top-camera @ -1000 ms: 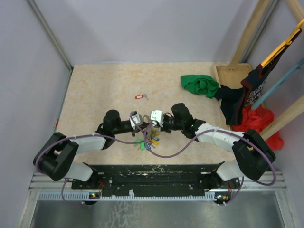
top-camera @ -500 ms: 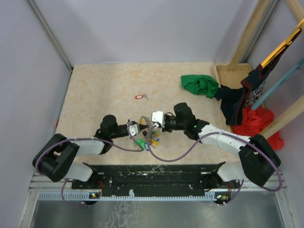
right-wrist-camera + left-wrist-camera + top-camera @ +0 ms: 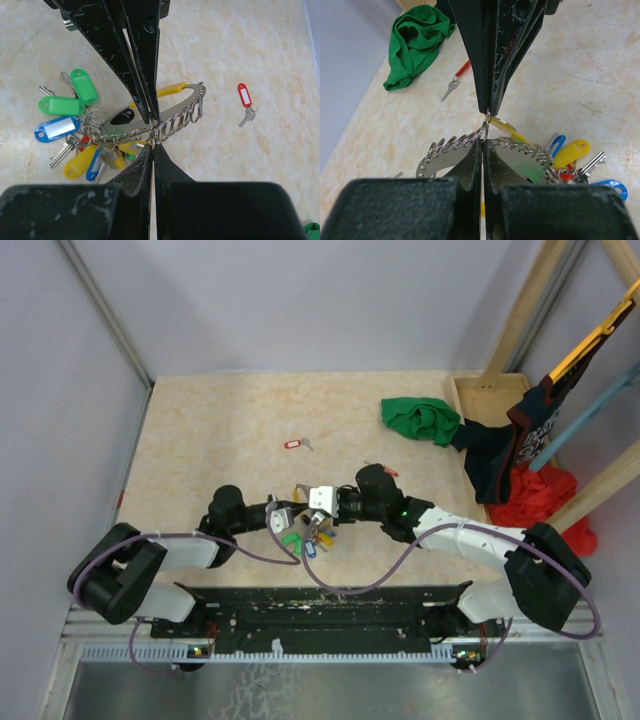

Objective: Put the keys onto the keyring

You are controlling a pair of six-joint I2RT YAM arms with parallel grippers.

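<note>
**Keyring pinched between both arms, threading not finished**

Your left end effector and right end effector are both pressed together on the wire of the large thin grey metal keyring. They hold it between them just over the front middle of the beige bench. A black key tag sits at the ring; you cannot tell whether it is threaded. The key with a red oblong tag and the slim red-headed key lie loose. The open wooden tray looks bare where visible, with a dark cloth across its near edge.
</note>
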